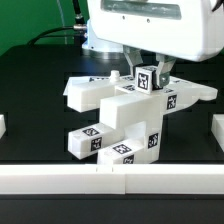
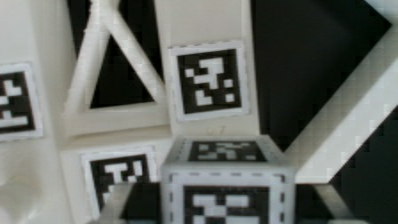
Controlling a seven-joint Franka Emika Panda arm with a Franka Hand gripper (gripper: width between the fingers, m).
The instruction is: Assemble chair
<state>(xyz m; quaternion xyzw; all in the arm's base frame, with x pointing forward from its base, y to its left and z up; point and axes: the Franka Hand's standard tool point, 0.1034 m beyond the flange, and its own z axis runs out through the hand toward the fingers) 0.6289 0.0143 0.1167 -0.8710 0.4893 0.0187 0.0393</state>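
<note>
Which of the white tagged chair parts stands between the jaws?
The small upright block on top of the assembly: the jaws grip its two sides. The other tagged parts sit lower, away from the jaws.

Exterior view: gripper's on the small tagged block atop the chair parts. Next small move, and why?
Probably opening the jaws. The gripper looks closed on the tagged block, which stands upright on the stacked chair parts. The cross-braced plate sits close by it, so moving sideways first could knock the stack.
</note>
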